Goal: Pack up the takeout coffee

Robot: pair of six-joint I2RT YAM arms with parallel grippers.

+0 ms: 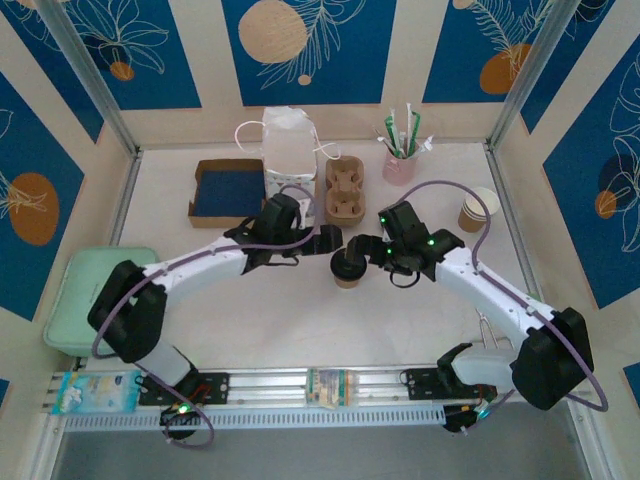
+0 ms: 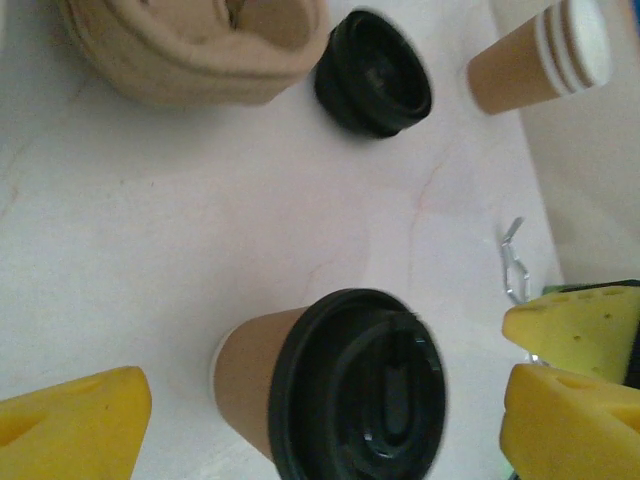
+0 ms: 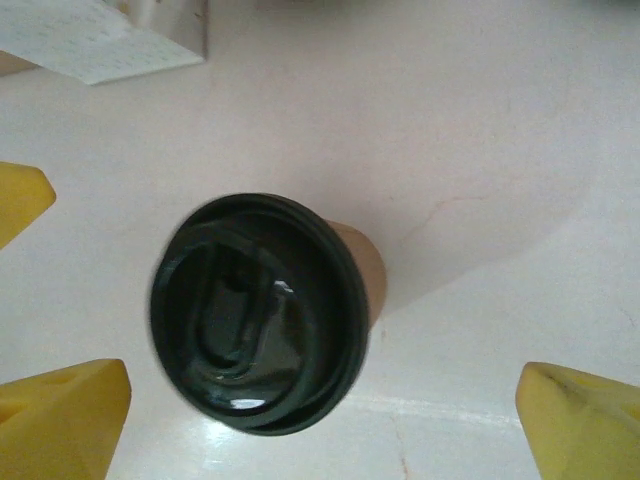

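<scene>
Overhead cam shows a crowded back row. A white paper bag stands upright, with a molded pulp cup carrier just to its right and a flat cardboard tray with a blue inside to its left. A pink cup holding green-and-white wrapped sticks is further right. A stack of lidless paper cups sits by the right wall and a pale green tray is off at the left edge. My left wrist cam also picks up a small pile of loose black lids right beside the carrier. The left arm's own wrist sits between the coffee and the bag.

The takeout coffee stands upright on bare table near the middle, in front of the carrier and apart from the bag. Both arms meet over it. The left gripper is spread wide, and I can see table between its yellow pads and the cup. Same for the right gripper: jaws far apart, pinching nothing, cup standing free between them.

The cup is short, matte tan kraft paper, tapering toward the base. Its lid is round glossy black plastic with a raised rim and an oblong recessed section, and it catches a highlight in the right wrist cam. The pads are foamy-looking wedges with small dimples. The tabletop is smooth off-white with faint veining.
</scene>
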